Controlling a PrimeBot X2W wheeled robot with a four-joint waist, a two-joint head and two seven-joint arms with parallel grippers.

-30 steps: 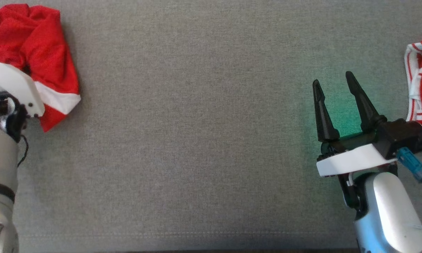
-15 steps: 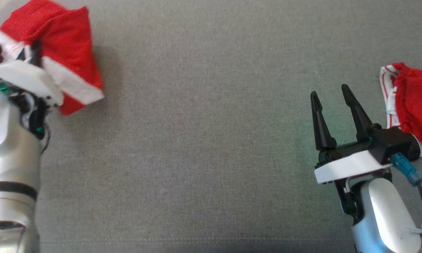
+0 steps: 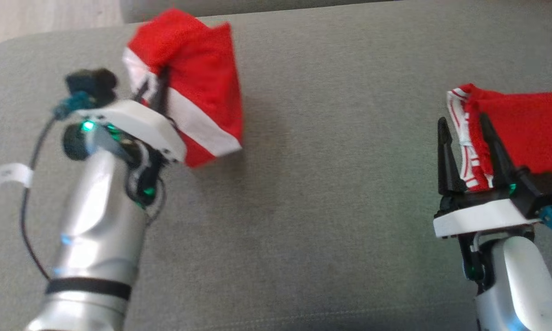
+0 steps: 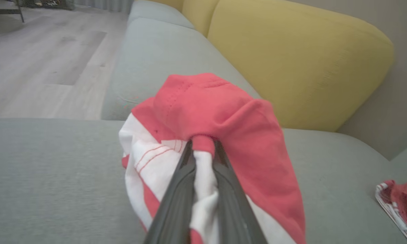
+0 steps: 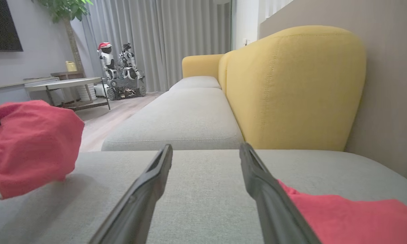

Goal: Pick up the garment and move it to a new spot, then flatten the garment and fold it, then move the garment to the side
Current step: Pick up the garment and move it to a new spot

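The garment (image 3: 197, 82) is a bunched red cloth with white bands. It hangs above the grey sofa seat (image 3: 312, 193) at the upper left of the head view. My left gripper (image 3: 162, 77) is shut on its top fold. In the left wrist view my left gripper (image 4: 203, 144) pinches that red and white cloth (image 4: 223, 108), which drapes down both sides of the fingers. At the right, my right gripper (image 3: 463, 120) stands open, low over the seat, nothing between its fingers. The right wrist view has the right gripper (image 5: 206, 149) over bare cushion and the held garment (image 5: 30, 142) at its left.
A second red garment with white striped trim (image 3: 528, 124) lies on the seat beside the right gripper's right finger. Yellow back cushions (image 4: 291, 61) line the sofa's rear. The seat's left edge drops to wooden floor (image 3: 36, 18). Far off stand a table and another robot (image 5: 122, 71).
My left gripper has closed on the garment and raised it off the seat, carrying it toward the middle. The head view has shifted too. The right gripper stays open.
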